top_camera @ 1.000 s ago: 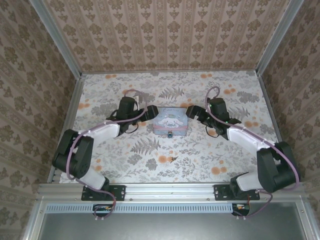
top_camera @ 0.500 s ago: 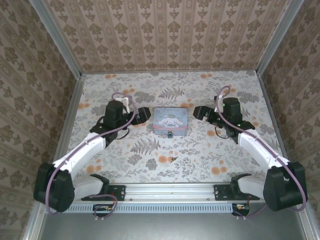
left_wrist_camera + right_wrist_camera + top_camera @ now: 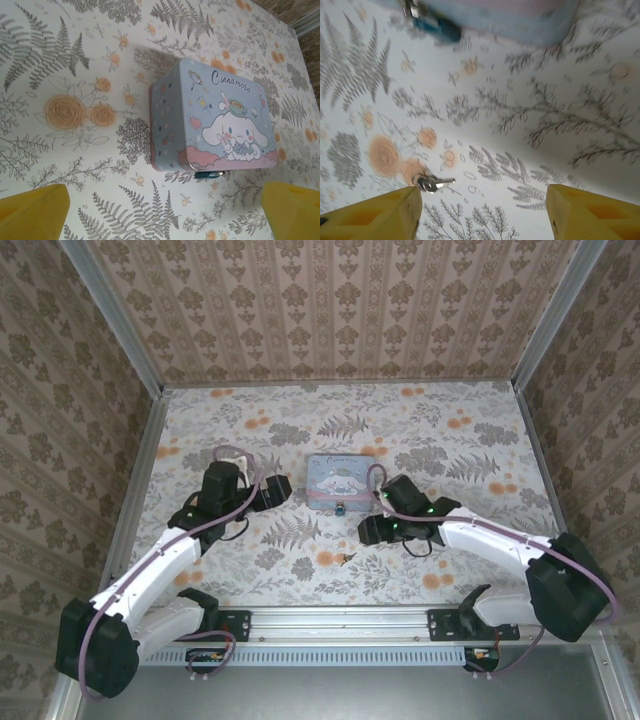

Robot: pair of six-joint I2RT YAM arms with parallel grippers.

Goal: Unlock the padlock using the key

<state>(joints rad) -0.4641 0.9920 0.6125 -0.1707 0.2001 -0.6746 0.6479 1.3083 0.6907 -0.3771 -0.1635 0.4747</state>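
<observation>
The padlock (image 3: 341,508) is a tiny teal block hanging at the near side of the pastel cartoon tin (image 3: 340,480); it also shows in the left wrist view (image 3: 207,174) and blurred in the right wrist view (image 3: 432,25). The small metal key (image 3: 348,559) lies flat on the floral cloth, nearer the arms than the tin (image 3: 434,183). My right gripper (image 3: 368,530) hovers just right of the padlock and above the key; its jaws (image 3: 482,215) stand open and empty, with the key near the left finger (image 3: 375,215). My left gripper (image 3: 280,490) is open and empty (image 3: 162,220), left of the tin (image 3: 215,115).
Patterned walls close off the table on three sides, with metal posts at the back corners. A metal rail (image 3: 340,620) runs along the near edge. Bare floral cloth (image 3: 450,430) spreads around the tin.
My right arm swung from the tin's right side toward the near edge and left, ending over the spot between padlock and key. The left arm drew back slightly from the tin.
</observation>
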